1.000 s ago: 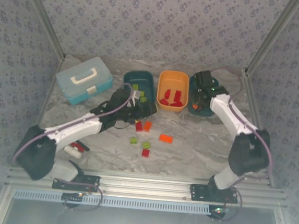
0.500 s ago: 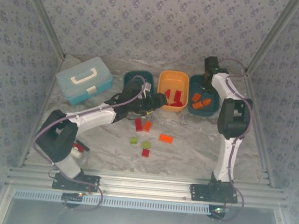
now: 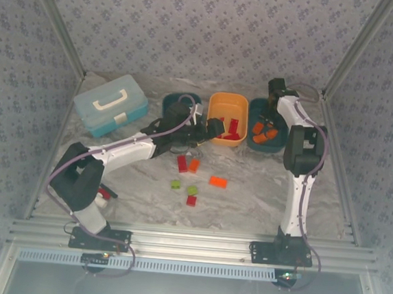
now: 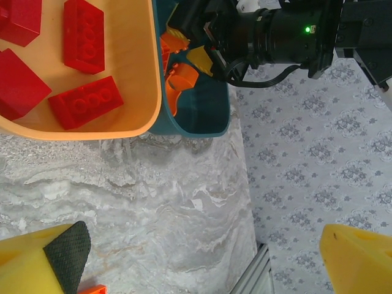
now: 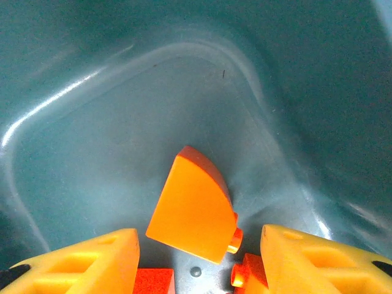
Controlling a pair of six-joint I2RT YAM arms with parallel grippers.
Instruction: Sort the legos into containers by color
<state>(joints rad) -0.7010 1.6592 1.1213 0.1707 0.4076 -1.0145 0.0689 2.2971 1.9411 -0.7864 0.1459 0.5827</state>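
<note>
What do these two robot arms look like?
The left arm and right arm have white links with black joints and a thin lilac cable alongside. Their fingers are yellow wedges; black textured pads line them. A green light glows on the right wrist.

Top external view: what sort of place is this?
Probably a lab robot test cell: grey patterned walls box in a marble-look tabletop, and two white-and-black robot arms stand bolted to a ribbed aluminium rail at its near edge.

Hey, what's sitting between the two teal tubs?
The orange tub, holding red bricks, stands between the left teal tub and the right teal tub; the top view shows it.
</note>
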